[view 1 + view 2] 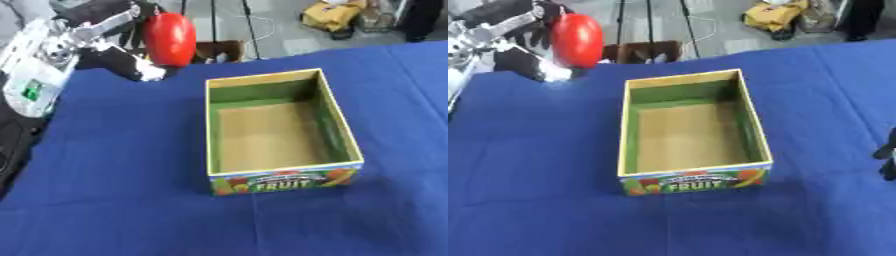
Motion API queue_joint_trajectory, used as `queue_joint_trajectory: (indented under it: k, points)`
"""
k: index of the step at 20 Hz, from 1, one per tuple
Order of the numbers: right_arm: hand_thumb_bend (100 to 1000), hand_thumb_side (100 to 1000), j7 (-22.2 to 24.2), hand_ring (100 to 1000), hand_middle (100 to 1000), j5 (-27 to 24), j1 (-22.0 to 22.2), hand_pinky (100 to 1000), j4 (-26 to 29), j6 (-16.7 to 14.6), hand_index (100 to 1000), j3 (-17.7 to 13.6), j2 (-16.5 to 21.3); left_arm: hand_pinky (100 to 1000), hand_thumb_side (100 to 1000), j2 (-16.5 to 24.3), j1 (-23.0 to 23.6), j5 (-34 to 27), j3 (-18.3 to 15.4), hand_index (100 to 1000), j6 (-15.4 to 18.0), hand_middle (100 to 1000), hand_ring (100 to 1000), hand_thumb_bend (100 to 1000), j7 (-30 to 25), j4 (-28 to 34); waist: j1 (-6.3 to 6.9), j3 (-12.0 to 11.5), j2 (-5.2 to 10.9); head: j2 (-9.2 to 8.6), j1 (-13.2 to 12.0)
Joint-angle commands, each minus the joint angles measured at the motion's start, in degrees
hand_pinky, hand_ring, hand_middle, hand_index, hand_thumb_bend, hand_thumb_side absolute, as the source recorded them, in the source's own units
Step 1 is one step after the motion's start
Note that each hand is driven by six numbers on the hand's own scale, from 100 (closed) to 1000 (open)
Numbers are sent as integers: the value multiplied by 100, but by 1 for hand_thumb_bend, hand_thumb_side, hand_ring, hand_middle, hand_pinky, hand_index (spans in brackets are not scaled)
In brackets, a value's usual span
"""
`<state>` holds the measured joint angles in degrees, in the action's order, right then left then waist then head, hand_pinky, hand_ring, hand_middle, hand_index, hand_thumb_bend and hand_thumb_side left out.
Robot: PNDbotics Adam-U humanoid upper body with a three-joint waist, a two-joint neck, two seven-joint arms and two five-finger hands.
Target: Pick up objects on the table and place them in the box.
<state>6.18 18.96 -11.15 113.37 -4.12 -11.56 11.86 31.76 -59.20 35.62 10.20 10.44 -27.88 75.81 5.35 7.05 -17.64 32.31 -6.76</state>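
A red rounded object [171, 39] hangs in the air above the table's far left part, held by my left hand [122, 55], whose fingers curl round it. The open cardboard box [335, 117] with a green inner wall, a brown floor and "FRUIT" on its front stands in the middle of the blue table; nothing lies inside it. The red object is up and to the left of the box's far left corner. My right hand [887, 160] shows only as dark fingers at the right edge of the right eye view.
The blue cloth table [114, 190] reaches to all sides of the box. Behind the far edge are dark stand legs [249, 30], a brown object [219, 50] and a yellow bag [332, 15] on the floor.
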Motion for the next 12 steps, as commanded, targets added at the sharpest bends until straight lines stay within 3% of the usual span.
queue_joint_trajectory:
  k: [1,6,12]
  points:
    - [100,818,33,298,250,-56,-75,386,122,-13,456,27,123,275,443,-235,-259,72,7,491,6,366,362,100,-82,-192,-15,39,116,0,-50]
    - [100,816,51,297,251,-72,-129,386,122,-30,456,48,102,258,481,-768,-404,97,-59,476,-156,354,354,100,-84,-690,-8,164,62,-35,-109]
    - [100,816,73,296,250,-81,-218,385,122,-55,456,74,91,263,509,-1069,-450,64,-107,475,-277,354,359,100,-249,-1256,31,287,-44,-85,-145]
